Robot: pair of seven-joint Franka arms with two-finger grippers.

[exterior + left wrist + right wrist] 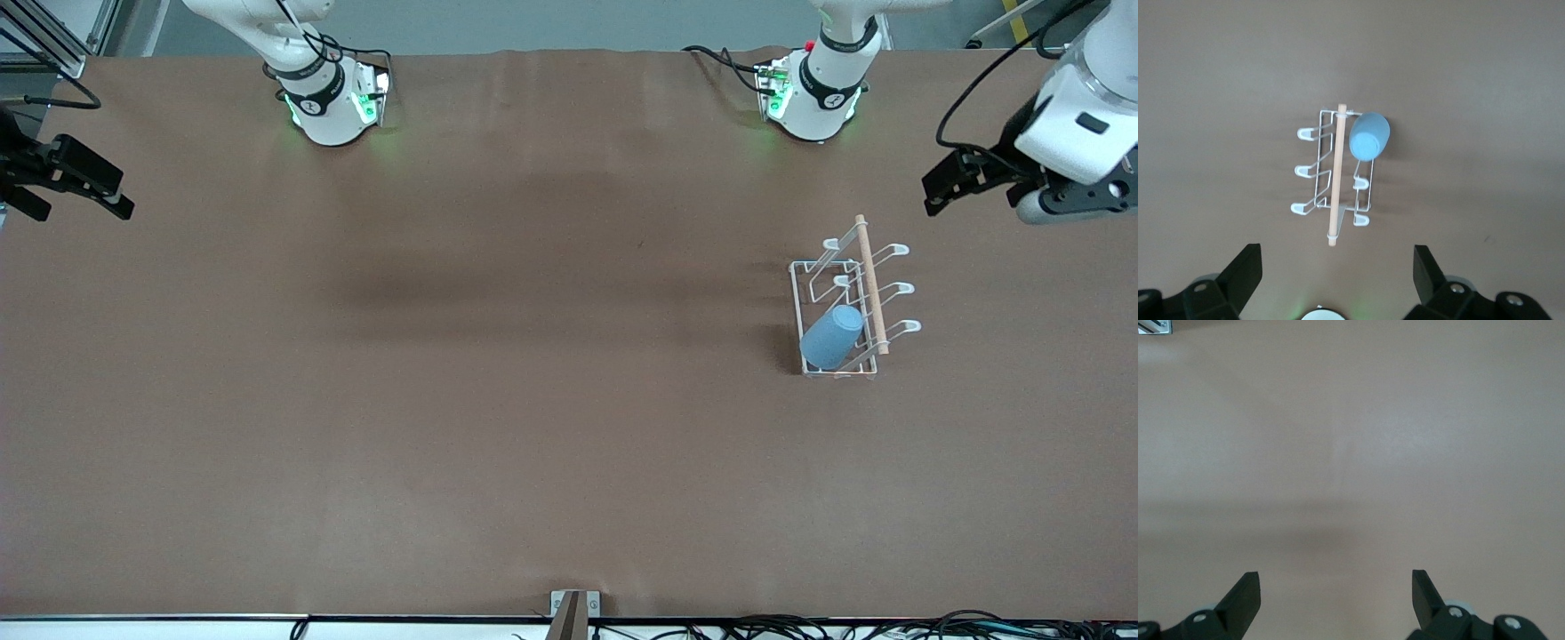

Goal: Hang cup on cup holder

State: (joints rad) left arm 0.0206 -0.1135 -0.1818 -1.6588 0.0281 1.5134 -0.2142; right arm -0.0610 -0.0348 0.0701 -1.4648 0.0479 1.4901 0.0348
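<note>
While cup [832,337] hangs on cup holder [852,307], left tool [947,182] apart

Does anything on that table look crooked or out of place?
Nothing stands out. The blue cup hangs tilted on a prong of the white rack, as it should, and both arms are over at the table's ends.

Both arms are glossy white with black joint bands, green lights glowing at their bases, black cables trailing, and black angular fingers [1245,273] on each hand.
</note>
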